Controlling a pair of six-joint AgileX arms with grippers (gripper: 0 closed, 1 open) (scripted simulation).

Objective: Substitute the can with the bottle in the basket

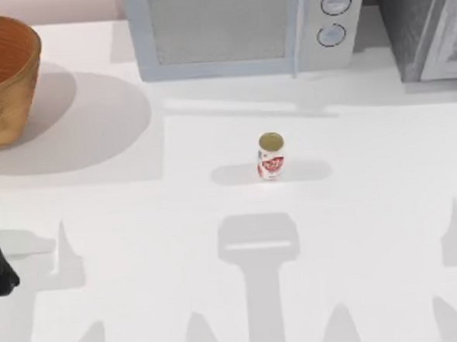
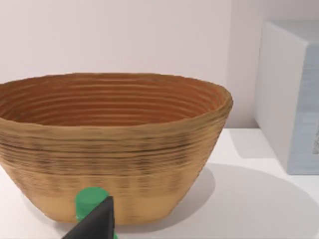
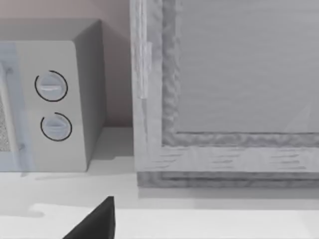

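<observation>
Since the can stands upright on the open table near its centre, well apart from the basket at the far left, the removal half of the swap appears complete and the step in hand is judged to be placing the bottle in the basket. The left hand sits at the left side of the table, just near of the basket. A green cap shows close against it and probably belongs to the bottle, but whether the hand is open, closed or gripping that item cannot be told. To do the step well, raise the item above the rim before moving it toward the far side, centre it over the opening, and lower it upright so that it does not catch the flared wall. The right hand is parked at the right, facing the microwave and the grey cabinet; its state cannot be told. The basket is orange-brown woven wicker, ribbed, widening toward the rim, and what shows of its interior holds nothing.
</observation>
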